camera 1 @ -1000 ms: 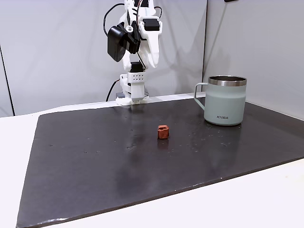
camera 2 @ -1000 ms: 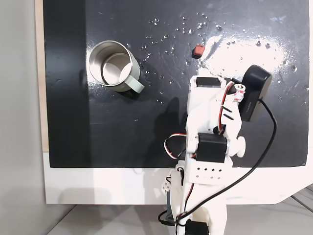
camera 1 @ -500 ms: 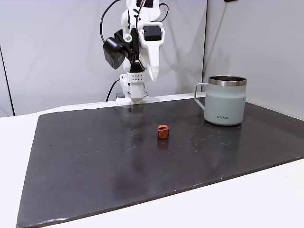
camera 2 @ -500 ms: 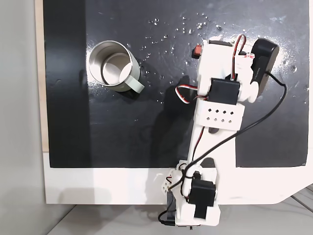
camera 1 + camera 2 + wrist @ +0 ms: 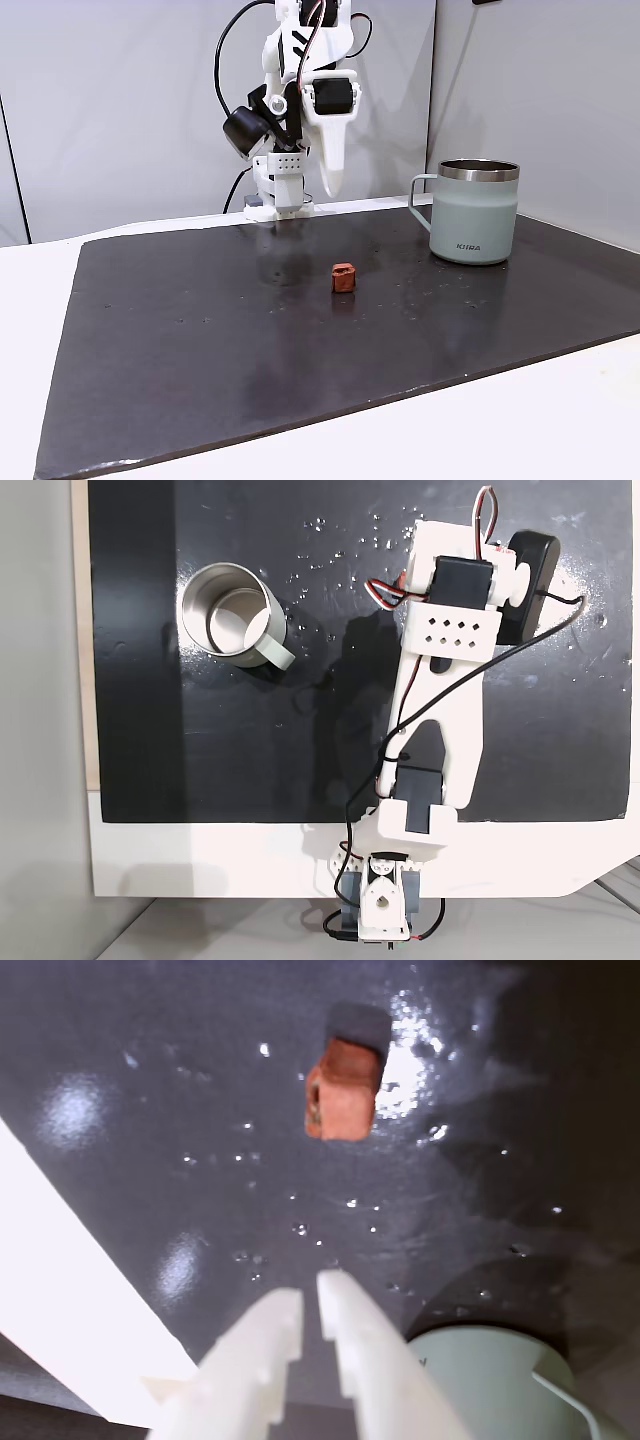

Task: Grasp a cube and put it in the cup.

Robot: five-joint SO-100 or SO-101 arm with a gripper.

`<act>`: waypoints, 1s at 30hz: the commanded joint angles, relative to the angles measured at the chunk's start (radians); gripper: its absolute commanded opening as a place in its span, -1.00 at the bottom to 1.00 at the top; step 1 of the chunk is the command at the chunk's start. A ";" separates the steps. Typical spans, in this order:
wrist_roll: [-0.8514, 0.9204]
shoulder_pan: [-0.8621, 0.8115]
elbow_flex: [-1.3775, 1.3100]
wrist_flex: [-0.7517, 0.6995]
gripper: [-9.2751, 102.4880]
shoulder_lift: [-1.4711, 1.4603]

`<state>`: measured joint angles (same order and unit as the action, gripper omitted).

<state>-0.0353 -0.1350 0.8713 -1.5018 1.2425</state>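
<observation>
- The end effector [image 5: 329, 188] hangs high over the dark mat [image 5: 200, 340] in a fixed view, pointing down. That height suggests it is lining up before any descent.
- In the wrist view its two white fingers [image 5: 262, 1360] are nearly together, with only a thin slit between the tips, and they grip nothing. They would need to spread before a grasp.
- The cube [image 5: 343, 277] lies alone on the mat, near the middle of the tabletop, ahead of the fingertips in the wrist view [image 5: 342, 1090].
- The cup [image 5: 473, 212] stands upright well to the right of the cube, mouth open, handle toward the arm, ready to receive a drop.
</observation>
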 commanded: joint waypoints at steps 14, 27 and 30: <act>0.003 0.002 -0.189 -0.150 -0.43 -0.051; 0.006 -0.011 -0.156 -0.198 -0.25 -0.049; 0.009 -0.018 -0.117 -0.175 -0.25 -0.049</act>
<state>-0.0276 -0.1381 0.7517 -1.6935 1.1781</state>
